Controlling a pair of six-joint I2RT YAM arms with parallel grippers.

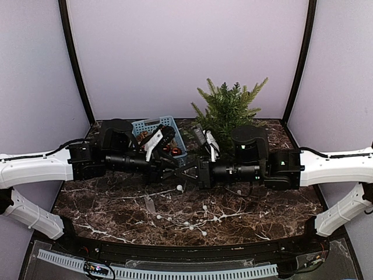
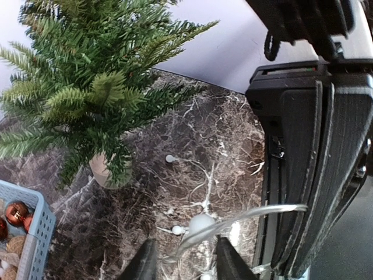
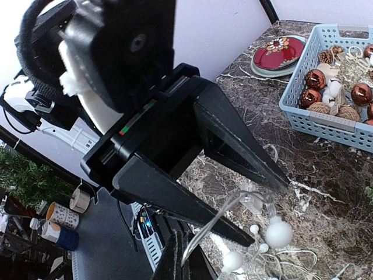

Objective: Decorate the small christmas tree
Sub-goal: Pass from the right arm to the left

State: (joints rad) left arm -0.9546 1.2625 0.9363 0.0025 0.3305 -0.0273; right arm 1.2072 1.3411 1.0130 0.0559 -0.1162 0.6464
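The small christmas tree [image 1: 227, 111] stands at the back right of centre; the left wrist view shows its green branches [image 2: 87, 87] and pale wooden base [image 2: 100, 169]. A light string with white bulbs [image 1: 186, 221] lies on the marble table. My two grippers meet tip to tip at the table's middle. My right gripper [image 1: 190, 173] [image 3: 185, 245] is shut on the string's clear wire [image 3: 218, 219]. My left gripper [image 1: 176, 170] [image 2: 185, 242] is open, its jaws on either side of that same wire [image 2: 245, 214]. A white bulb [image 2: 201, 223] hangs just beyond the left fingers.
A blue basket [image 1: 156, 125] [image 3: 326, 122] with red baubles [image 3: 315, 79] and pine cones sits behind the left arm. A red patterned lid or plate [image 3: 277, 53] lies beyond it. More bulbs [image 3: 278, 233] lie tangled on the table below the grippers.
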